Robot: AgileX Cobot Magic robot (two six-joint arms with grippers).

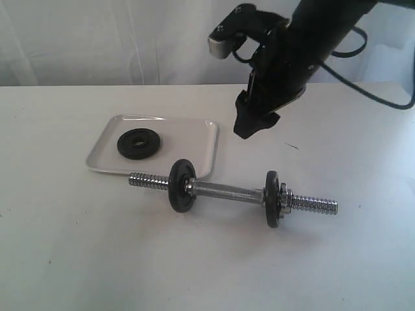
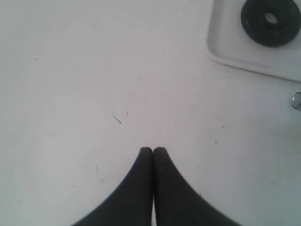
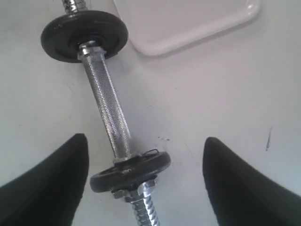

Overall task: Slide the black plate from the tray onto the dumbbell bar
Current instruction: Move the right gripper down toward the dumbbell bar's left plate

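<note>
The black plate (image 1: 139,144) (image 2: 270,20) lies flat in the white tray (image 1: 188,146) (image 2: 235,42) (image 3: 188,23). In front of the tray the dumbbell bar (image 1: 227,192) (image 3: 107,99) rests on the table, with one black disc (image 1: 181,186) (image 3: 84,35) near the tray and another (image 1: 273,198) (image 3: 130,172) held by a nut. My right gripper (image 1: 255,120) (image 3: 146,138) hangs open above the table behind the bar, holding nothing. My left gripper (image 2: 153,149) is shut on nothing over bare table, away from the tray, and is out of the exterior view.
Everything stands on a white table (image 1: 78,259). The bar's threaded ends (image 1: 149,180) (image 1: 314,205) stick out past both discs, and one chrome tip (image 2: 296,100) shows at the edge of the left wrist view. A pale curtain (image 1: 97,39) hangs behind.
</note>
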